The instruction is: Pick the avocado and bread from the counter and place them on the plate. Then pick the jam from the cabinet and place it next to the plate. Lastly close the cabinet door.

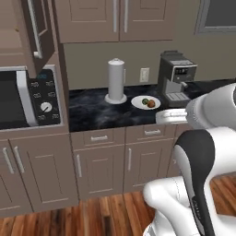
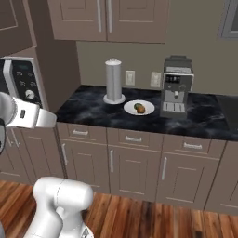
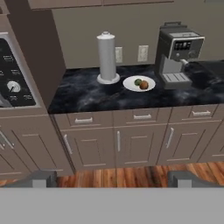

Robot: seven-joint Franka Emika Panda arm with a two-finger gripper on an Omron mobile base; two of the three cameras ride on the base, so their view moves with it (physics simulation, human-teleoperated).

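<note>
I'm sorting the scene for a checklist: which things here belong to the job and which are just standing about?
Job: avocado and bread, both on the plate; counter; open cabinet door.
Bystanders: paper-towel holder; coffee machine; microwave; drawers.

No text is reading clearly anywhere. The microwave point(image 1: 27, 99) panel and the coffee machine point(image 3: 178, 54) display are showing only blurred marks.

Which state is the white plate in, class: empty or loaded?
Loaded. The plate on the counter carries both the avocado and the bread, side by side.
</note>
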